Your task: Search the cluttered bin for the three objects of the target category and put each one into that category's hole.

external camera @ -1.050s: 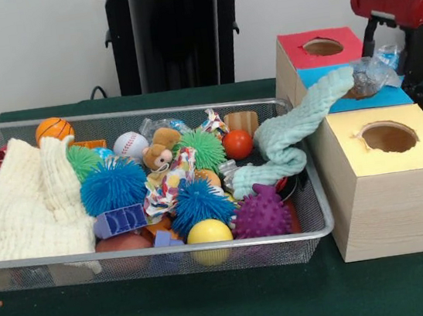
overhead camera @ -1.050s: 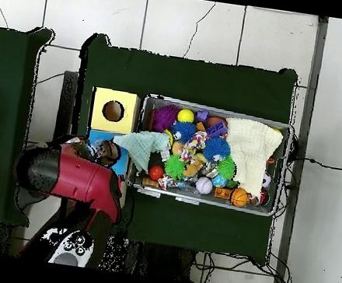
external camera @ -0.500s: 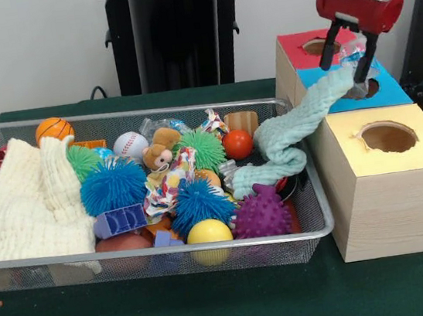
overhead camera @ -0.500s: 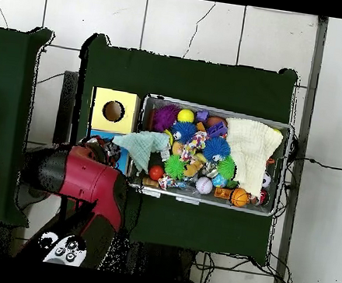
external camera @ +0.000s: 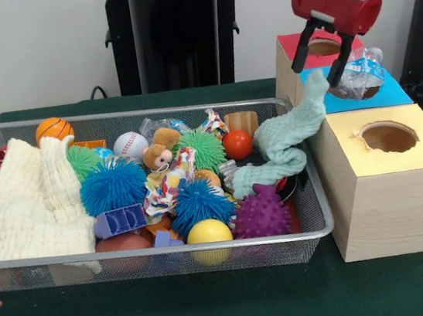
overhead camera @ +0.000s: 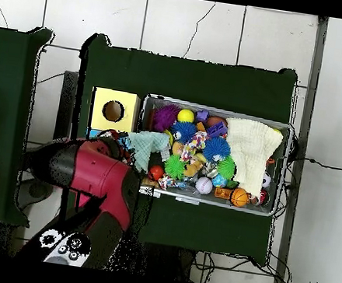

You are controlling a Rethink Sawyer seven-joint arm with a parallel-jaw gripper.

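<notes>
My gripper (external camera: 322,59) has moved away from the blue box (external camera: 387,94) toward the bin, and it now hangs with its two dark fingers (external camera: 298,53) spread apart and nothing between them. A second ago it was farther out behind the boxes; now it is above the upper end of the mint green cloth (external camera: 286,141), and one finger seems to touch or nearly touch that end.

The crinkly plastic bag (external camera: 358,76) lies just beside the gripper, on the side away from the bin, resting over the hole of the blue box. It is not fully inside; most of it still shows above the hole. I judge that this object was released there, but the drop is not complete.

The green cloth hangs below the gripper, from the edge of the boxes down into the wire bin (external camera: 312,234), across its corner. The yellow box (external camera: 393,204) stands below and in front of the gripper, and the red box (external camera: 295,44) just behind it.

In the overhead view the red arm (overhead camera: 95,176) covers most of the blue box, so I cannot check the bag from there. I think the next target is the cloth, because the open gripper is directly over it.
</notes>
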